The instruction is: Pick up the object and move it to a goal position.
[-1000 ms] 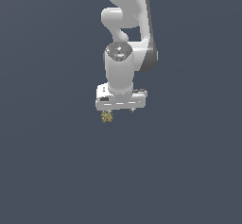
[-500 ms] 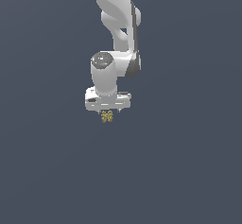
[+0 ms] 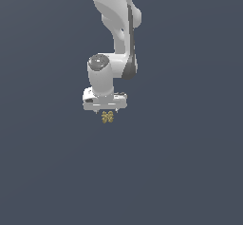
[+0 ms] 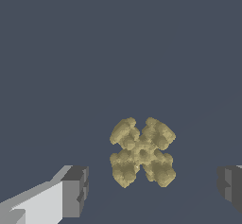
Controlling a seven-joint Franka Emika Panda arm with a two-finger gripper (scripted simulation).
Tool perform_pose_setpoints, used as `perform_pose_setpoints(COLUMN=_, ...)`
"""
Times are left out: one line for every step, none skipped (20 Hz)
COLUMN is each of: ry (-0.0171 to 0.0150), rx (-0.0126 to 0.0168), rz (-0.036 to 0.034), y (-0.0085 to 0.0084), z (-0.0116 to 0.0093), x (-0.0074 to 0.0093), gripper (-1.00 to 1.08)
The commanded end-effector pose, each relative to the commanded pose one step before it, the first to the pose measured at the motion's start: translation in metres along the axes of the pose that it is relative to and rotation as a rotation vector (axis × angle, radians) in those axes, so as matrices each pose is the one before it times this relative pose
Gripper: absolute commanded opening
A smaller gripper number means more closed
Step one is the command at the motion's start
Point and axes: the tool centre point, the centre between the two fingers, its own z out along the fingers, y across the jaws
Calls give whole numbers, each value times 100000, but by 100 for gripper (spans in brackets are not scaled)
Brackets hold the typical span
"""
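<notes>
The object (image 3: 107, 117) is a small yellowish-gold lumpy item with four lobes, lying on the dark grey floor. In the exterior view it sits just below my white gripper (image 3: 105, 110), which hangs straight down over it. In the wrist view the object (image 4: 142, 152) lies between my two fingers, with a gap on each side. One grey fingertip (image 4: 74, 191) and the other (image 4: 231, 188) stand wide apart. The gripper (image 4: 152, 191) is open and touches nothing.
A plain dark grey floor (image 3: 190, 172) fills both views. The white arm (image 3: 118, 24) rises above the gripper toward the top of the exterior view.
The gripper has moved to the exterior view's left and now sits over the object. The arm's upper links have shifted too. The object has not moved.
</notes>
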Motion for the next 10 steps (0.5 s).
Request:
perform_pose_setpoints(ry=-3, rx=-3, rz=-44, y=-17, z=256, x=-10, gripper=100)
perform_pose_setpoints(ry=0, rx=0, rz=0, y=6, z=241, x=-12, gripper=100)
perform_pose_setpoints(ry=0, rx=0, rz=0, y=7, z=308, x=-16, gripper=100)
perform_pose_setpoints(ry=0, rx=0, rz=0, y=9, z=375, x=-21, gripper=100)
perform_pose_setpoints(ry=0, rx=0, rz=0, y=10, z=440, x=-25, gripper=100)
perform_pose_setpoints(ry=0, rx=0, rz=0, y=11, z=502, x=-29, gripper=100)
perform_pose_setpoints(ry=59, rx=-29, rz=-72, y=-29, z=523, x=-26, gripper=100)
perform_pose_setpoints(ry=0, rx=0, rz=0, y=13, z=529, x=-26, gripper=100)
perform_pose_setpoints(ry=0, rx=0, rz=0, y=12, z=464, x=-17, gripper=100)
perform_pose_setpoints(ry=0, rx=0, rz=0, y=12, z=398, x=-8, gripper=100)
